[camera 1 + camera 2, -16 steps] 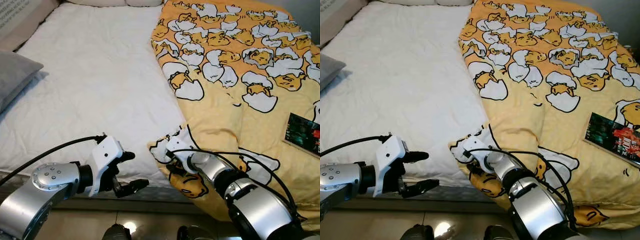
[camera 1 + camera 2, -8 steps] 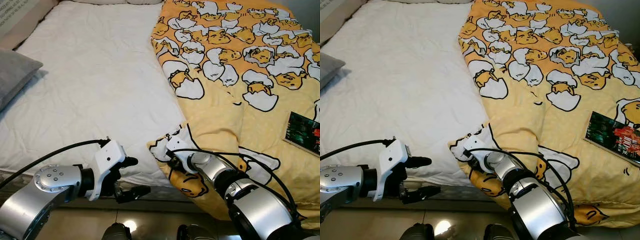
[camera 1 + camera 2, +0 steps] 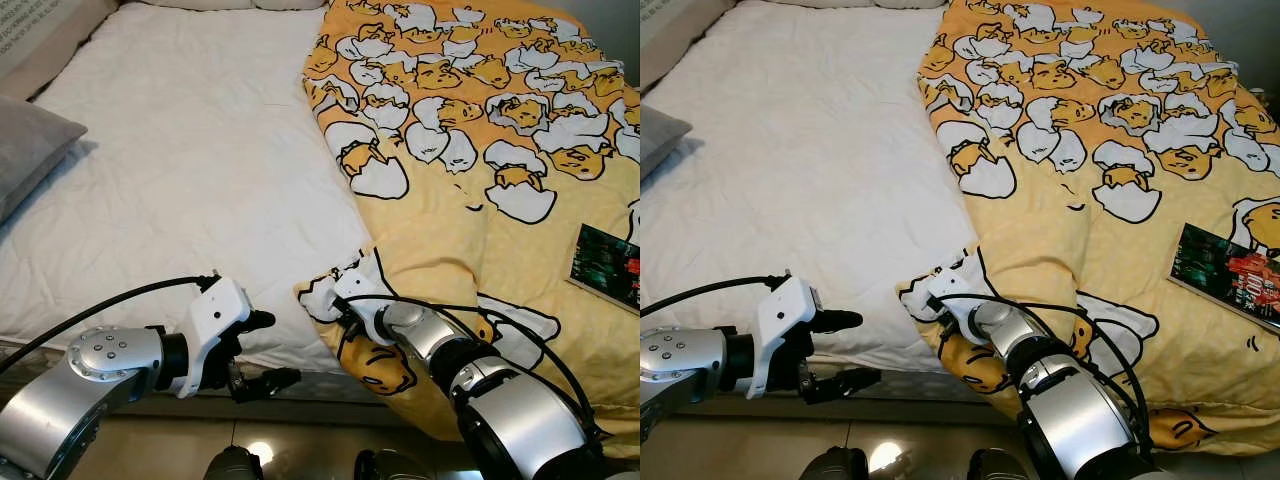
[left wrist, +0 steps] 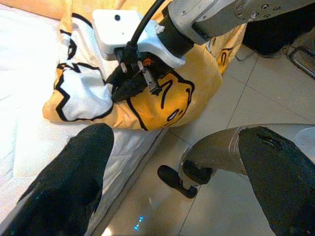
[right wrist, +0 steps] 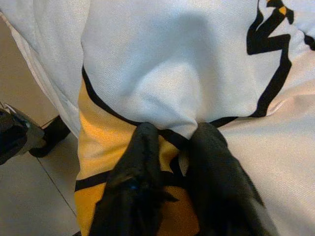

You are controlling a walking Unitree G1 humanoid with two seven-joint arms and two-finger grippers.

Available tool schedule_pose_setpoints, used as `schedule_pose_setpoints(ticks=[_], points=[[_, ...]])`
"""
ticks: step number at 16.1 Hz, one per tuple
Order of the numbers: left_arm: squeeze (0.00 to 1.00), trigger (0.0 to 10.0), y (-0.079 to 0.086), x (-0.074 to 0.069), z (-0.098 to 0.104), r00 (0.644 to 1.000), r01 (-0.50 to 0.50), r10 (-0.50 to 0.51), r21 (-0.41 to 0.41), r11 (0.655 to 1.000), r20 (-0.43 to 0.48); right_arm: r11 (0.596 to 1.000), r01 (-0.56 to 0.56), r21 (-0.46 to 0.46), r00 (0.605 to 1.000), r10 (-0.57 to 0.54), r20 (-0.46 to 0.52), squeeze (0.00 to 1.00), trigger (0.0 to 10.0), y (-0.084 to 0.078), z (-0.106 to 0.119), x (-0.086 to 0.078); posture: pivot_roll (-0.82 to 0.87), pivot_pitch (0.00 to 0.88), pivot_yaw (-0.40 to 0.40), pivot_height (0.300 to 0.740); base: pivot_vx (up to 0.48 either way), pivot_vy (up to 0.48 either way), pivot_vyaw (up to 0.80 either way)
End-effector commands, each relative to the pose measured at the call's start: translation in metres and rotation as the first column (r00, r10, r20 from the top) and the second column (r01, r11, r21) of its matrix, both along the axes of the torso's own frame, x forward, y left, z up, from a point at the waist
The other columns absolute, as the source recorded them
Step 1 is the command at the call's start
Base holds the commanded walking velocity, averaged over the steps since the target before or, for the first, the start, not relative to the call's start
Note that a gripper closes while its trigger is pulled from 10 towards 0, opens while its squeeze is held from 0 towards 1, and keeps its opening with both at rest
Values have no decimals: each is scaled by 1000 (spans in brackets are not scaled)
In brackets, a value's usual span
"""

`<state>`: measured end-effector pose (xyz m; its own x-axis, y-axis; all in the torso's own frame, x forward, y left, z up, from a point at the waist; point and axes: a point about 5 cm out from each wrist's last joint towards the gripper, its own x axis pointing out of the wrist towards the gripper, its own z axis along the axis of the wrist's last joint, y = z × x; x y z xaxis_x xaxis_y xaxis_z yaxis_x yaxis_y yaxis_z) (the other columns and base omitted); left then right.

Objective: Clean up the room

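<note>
Your right hand (image 5: 170, 147) clamped on yellow egg-print duvet (image 3: 480, 180) corner at bed (image 3: 190, 170) edge; left hand (image 3: 262, 350) open alongside.

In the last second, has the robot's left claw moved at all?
Yes. The left gripper has shifted slightly toward the foot edge of the mattress, while the right gripper stays clamped on the yellow blanket.

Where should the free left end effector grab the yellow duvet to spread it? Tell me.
Take the duvet on its folded left edge, coming in from the bare sheet side. That edge lies raised and reachable; the right end effector is shut on the near corner. The left end effector hovers open.
</note>
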<state>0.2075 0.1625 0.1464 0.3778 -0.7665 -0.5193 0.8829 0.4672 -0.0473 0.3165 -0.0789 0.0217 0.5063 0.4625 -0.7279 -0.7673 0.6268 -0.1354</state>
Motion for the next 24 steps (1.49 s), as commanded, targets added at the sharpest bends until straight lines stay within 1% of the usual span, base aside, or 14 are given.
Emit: schedule_pose_setpoints(ticks=[1, 4, 6, 7, 8, 10, 14, 15, 16, 17, 20, 24], points=[[0, 10000, -1, 2, 0, 1000, 5, -5, 10, 1000, 8, 999, 14, 33, 1000, -14, -3, 0, 0, 0, 3, 2, 97, 109, -25, 740, 0, 0, 0], [0, 10000, -1, 4, 0, 1000, 9, -9, 9, 1000, 10, 990, 29, 137, 999, -26, -29, 0, 0, 3, 5, 1, 90, 98, -10, 740, 0, 0, 0], [0, 10000, -1, 7, 0, 1000, 5, -5, 8, 1000, 18, 981, 22, 192, 999, -13, -44, 0, 0, 6, 6, 1, 83, 90, -4, 740, 0, 0, 0], [0, 10000, -1, 11, 1, 1000, 3, -3, 8, 1000, 28, 968, -5, 249, 998, 21, -59, 0, 0, 9, 8, -1, 78, 85, 1, 740, 0, 0, 0], [0, 10000, -1, 12, 1, 1000, 3, -3, 6, 1000, 31, 958, -39, 285, 996, 61, -70, 0, 0, 13, 9, -3, 76, 80, 2, 740, 0, 0, 0], [0, 10000, -1, 14, 1, 999, 2, -2, 4, 1000, 35, 952, -102, 289, 989, 127, -69, 0, 0, 15, 9, -6, 68, 80, 10, 740, 0, 0, 0], [0, 10000, -3, 17, 1, 999, 11, -11, 4, 1000, 44, 941, -144, 305, 986, 163, -36, 0, 0, 17, 17, -2, 66, 78, 14, 740, 0, 0, 0], [0, 10000, -3, 17, 1, 999, 11, -11, 4, 1000, 45, 948, -147, 281, 987, 157, -14, 0, 0, 17, 18, 0, 66, 79, 16, 740, 0, 0, 0], [0, 10000, -3, 17, 1, 999, 13, -13, 5, 1000, 46, 975, -122, 187, 992, 113, 61, 0, 10000, 13, 20, 6, 67, 80, 17, 740, 0, 0, 0], [0, 10000, -3, 18, 1, 999, 14, -14, 6, 1000, 47, 984, -92, 151, 994, 83, 68, 1000, 10000, 8, 21, 10, 68, 81, 15, 740, 0, 0, 0], [0, 10000, -3, 17, 1, 999, 15, -15, 7, 1000, 47, 989, -52, 139, 997, 43, 63, 1000, 10000, 5, 24, 15, 69, 85, 10, 740, 0, 0, 0], [0, 10000, -2, 14, 0, 999, 17, -17, 8, 1000, 39, 996, -17, 90, 999, 13, 40, 1000, 10000, 2, 28, 20, 74, 92, 4, 740, 0, 0, 0]])
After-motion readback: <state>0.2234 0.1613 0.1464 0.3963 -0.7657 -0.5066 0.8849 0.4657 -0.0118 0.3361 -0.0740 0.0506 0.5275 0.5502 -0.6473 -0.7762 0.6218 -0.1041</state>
